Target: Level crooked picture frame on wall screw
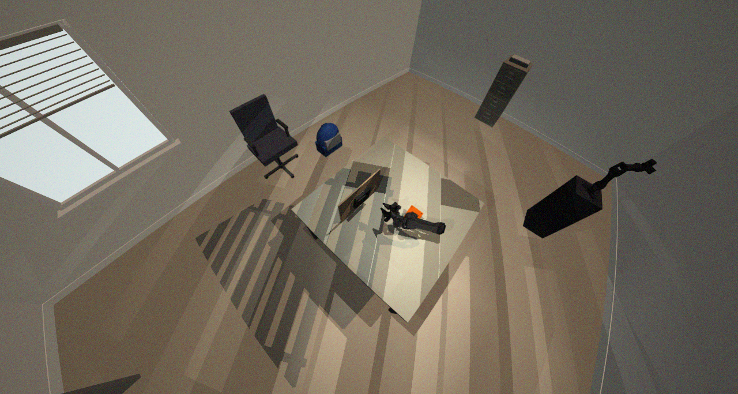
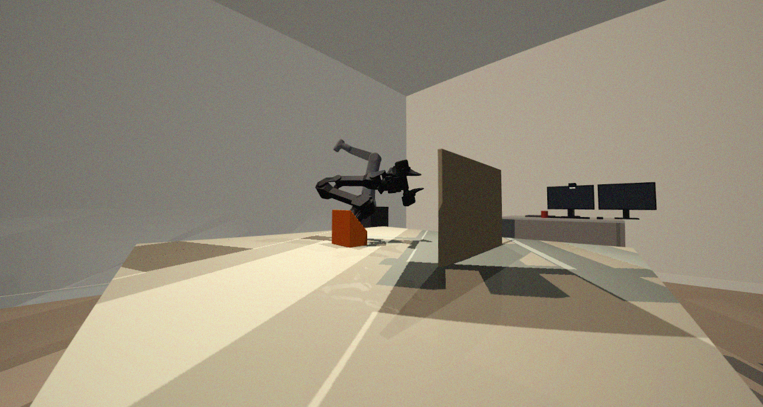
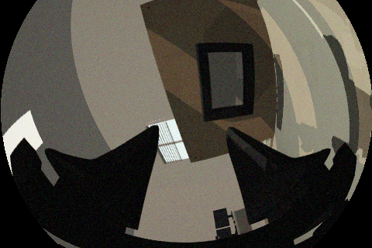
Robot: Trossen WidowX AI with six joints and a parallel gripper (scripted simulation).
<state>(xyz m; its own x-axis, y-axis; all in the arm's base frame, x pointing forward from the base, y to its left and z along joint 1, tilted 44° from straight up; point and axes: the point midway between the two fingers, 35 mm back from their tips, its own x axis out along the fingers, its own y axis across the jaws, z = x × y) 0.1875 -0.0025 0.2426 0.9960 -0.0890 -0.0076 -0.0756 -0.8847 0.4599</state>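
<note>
The picture frame, a black frame (image 1: 363,194) (image 3: 204,81) around a grey picture, hangs on the brown upright panel (image 1: 346,210) (image 2: 469,213) (image 3: 174,27). The panel hides it in the exterior view. In the sideways wrist view its edges are not parallel to the panel's. Its end nearer the fingertips seems closer to the panel's top edge, so that side looks higher; lens distortion makes the amount unclear. Screw and notched strip are hidden. My gripper (image 1: 383,211) (image 2: 421,182) (image 3: 193,132) is open and empty, before the panel, touching neither frame nor panel.
The panel stands on a pale table (image 1: 413,293) (image 2: 213,325). An orange block (image 1: 414,210) (image 2: 346,229) sits beside the arm's base. A chair (image 1: 258,128), a blue backpack (image 1: 328,137) and a black pedestal (image 1: 560,210) with another arm stand away from the table.
</note>
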